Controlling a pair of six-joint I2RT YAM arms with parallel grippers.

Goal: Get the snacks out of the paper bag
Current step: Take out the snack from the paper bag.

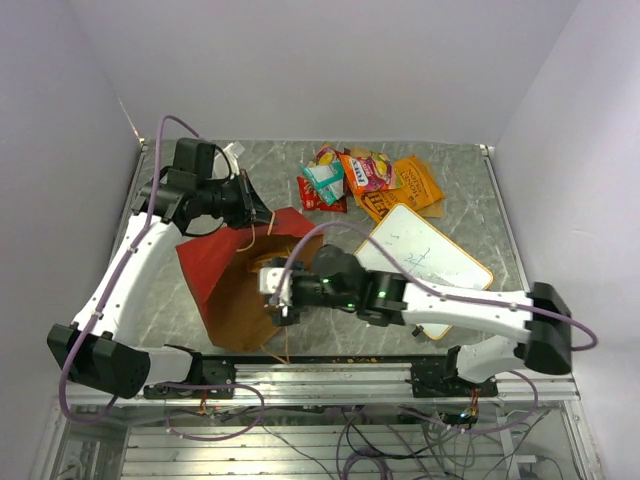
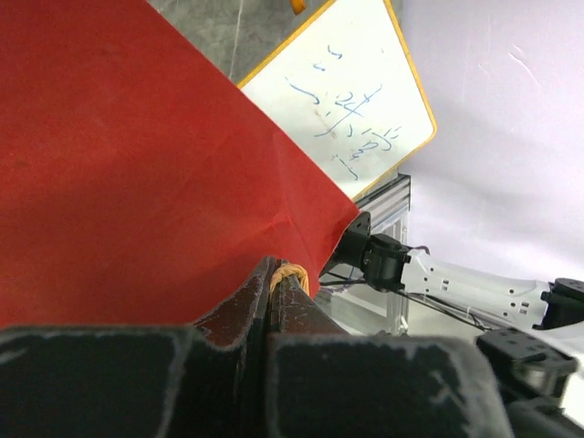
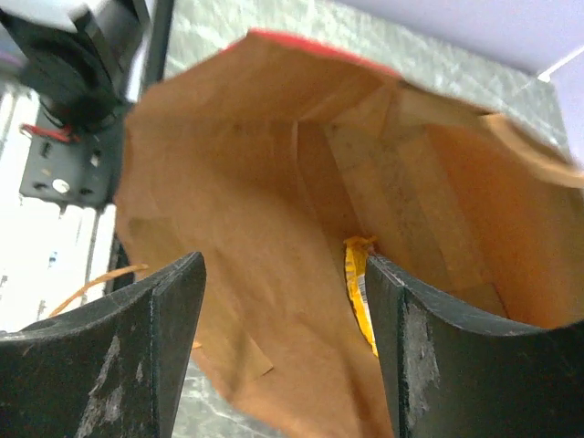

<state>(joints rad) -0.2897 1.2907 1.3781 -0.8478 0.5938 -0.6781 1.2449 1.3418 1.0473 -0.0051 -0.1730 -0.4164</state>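
Note:
The paper bag [image 1: 225, 262] lies on its side, red outside, its brown mouth facing the near right. My left gripper [image 1: 262, 215] is shut on the bag's string handle [image 2: 294, 276] at the upper rim, with the red paper [image 2: 137, 164] right in front of it. At the bag's mouth my right gripper [image 1: 274, 292] stands open, its jaws wide apart and empty [image 3: 283, 266]. Deep inside the brown interior [image 3: 255, 164] a yellow packet [image 3: 357, 285] stands on edge beside my right finger. Other snacks [image 1: 352, 176] lie piled at the back of the table: teal, red and orange packets.
A white whiteboard [image 1: 430, 252] with an orange rim lies right of the bag, partly under my right arm. The aluminium rail [image 1: 330, 375] runs along the table's near edge. Walls close in the back and both sides.

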